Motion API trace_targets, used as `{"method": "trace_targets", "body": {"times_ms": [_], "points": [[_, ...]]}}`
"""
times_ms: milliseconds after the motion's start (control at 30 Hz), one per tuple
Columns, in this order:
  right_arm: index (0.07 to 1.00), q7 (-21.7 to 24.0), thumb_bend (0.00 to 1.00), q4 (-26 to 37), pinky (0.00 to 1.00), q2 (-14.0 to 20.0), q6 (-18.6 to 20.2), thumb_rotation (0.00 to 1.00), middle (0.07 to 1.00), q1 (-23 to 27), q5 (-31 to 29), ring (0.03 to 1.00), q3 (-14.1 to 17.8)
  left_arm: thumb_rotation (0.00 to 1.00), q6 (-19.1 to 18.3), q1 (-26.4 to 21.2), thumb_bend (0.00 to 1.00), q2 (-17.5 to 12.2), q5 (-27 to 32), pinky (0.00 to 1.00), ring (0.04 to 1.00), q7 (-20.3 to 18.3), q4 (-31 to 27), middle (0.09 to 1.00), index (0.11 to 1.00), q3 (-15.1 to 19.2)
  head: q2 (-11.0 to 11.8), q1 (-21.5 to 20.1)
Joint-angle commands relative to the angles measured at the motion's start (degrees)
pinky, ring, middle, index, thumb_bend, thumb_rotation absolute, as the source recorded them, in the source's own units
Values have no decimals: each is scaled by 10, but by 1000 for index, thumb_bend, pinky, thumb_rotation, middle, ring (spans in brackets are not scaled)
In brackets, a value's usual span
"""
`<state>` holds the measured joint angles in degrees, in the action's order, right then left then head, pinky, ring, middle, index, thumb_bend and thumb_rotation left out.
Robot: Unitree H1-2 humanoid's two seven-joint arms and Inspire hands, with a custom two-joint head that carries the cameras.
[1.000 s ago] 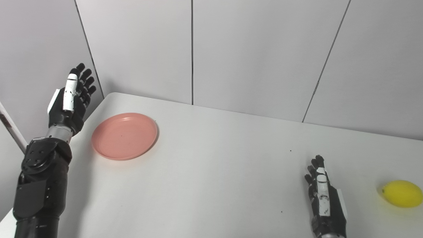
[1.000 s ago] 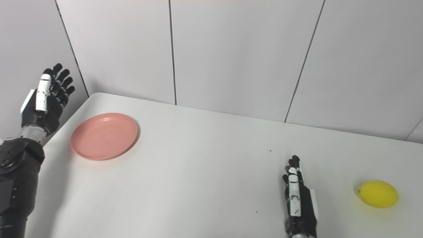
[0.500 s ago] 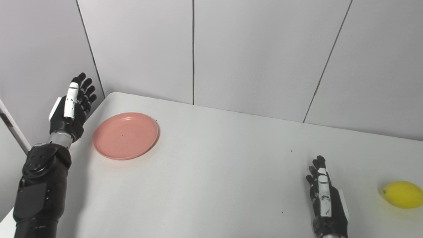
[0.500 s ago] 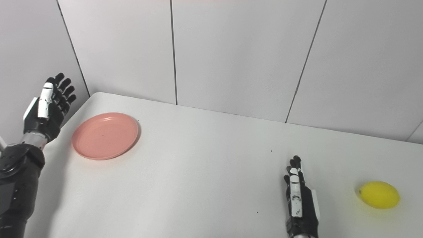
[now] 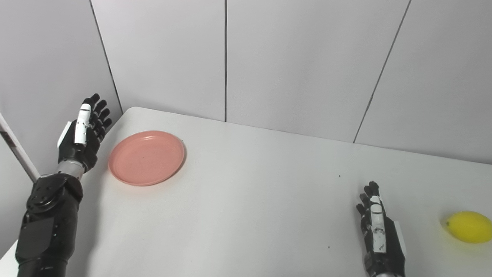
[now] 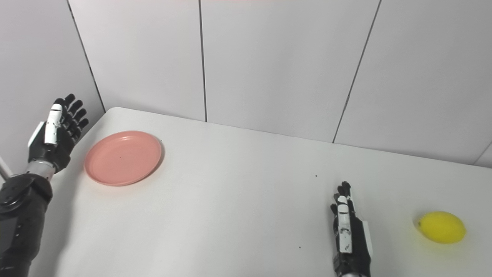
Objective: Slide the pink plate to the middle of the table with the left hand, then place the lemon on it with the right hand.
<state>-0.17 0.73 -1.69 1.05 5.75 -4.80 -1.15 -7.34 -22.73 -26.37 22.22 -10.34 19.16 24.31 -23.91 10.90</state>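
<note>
A round pink plate (image 5: 147, 157) lies flat near the table's far left corner. My left hand (image 5: 83, 132) is raised beside the table's left edge, a short way left of the plate and not touching it, open with straight fingers. A yellow lemon (image 5: 469, 227) rests on the table at the right edge of the view. My right hand (image 5: 378, 234) rests low on the table left of the lemon, open, with a clear gap between them and nothing held.
The white table (image 5: 253, 200) has a rounded far left corner and stands against grey wall panels (image 5: 292, 61). A few small dark specks (image 5: 339, 176) mark its surface. A pale slanted bar (image 5: 15, 152) shows at the far left beyond the table.
My left hand has come down and slightly nearer the plate, staying open. The view has shifted a little. Plate, lemon and right hand stay in place.
</note>
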Motion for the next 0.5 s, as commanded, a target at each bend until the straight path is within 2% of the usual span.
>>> {"method": "trace_targets", "body": {"times_ms": [0, 167, 467], "points": [[1000, 6, 252, 18, 1000, 2, -1, 1000, 996, 8, 2, 994, -1, 1000, 19, -18, 399, -10, 10, 1000, 1000, 4, -12, 998, 983, 10, -1, 0], [1000, 7, 250, 21, 1000, 2, 3, 1000, 997, 8, -1, 996, 0, 1000, 19, -16, 369, -10, 8, 1000, 1000, 5, -5, 1000, 988, 12, -1, 2], [1000, 7, 246, 23, 1000, 3, 6, 1000, 1000, 9, -2, 999, 1, 1000, 34, -18, 378, -12, 8, 1000, 1000, -5, 29, 998, 986, 10, 1, 3]]}}
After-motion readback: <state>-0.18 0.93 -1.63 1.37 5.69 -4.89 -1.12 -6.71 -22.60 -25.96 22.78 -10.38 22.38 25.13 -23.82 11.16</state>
